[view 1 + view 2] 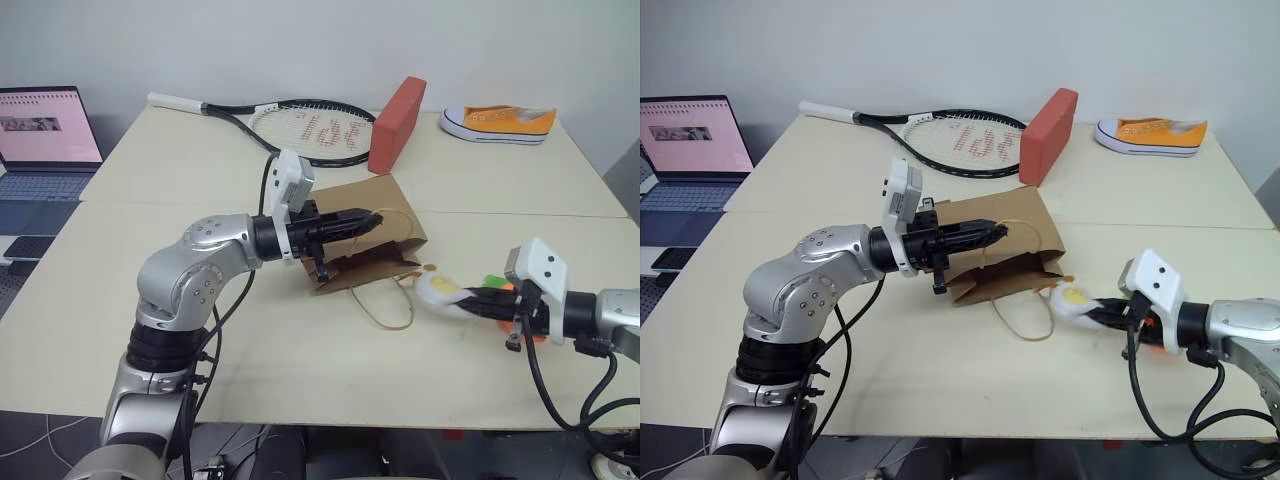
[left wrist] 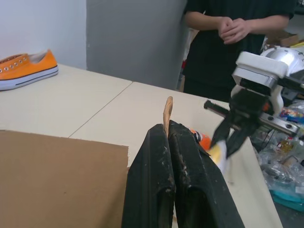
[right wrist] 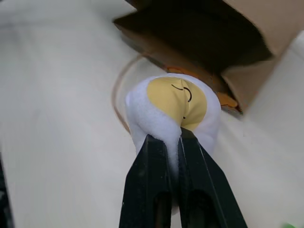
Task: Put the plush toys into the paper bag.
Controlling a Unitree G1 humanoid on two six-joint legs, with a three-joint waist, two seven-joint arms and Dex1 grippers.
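Soft white egg toy (image 3: 173, 107) pinched tight in right gripper (image 3: 174, 142); left gripper (image 2: 168, 137) clamps stiff kraft paper bag (image 1: 372, 232) handle.

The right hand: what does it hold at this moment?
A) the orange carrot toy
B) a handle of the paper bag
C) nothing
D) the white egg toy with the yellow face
D: the right hand is shut on the white egg toy, pinching its plush.
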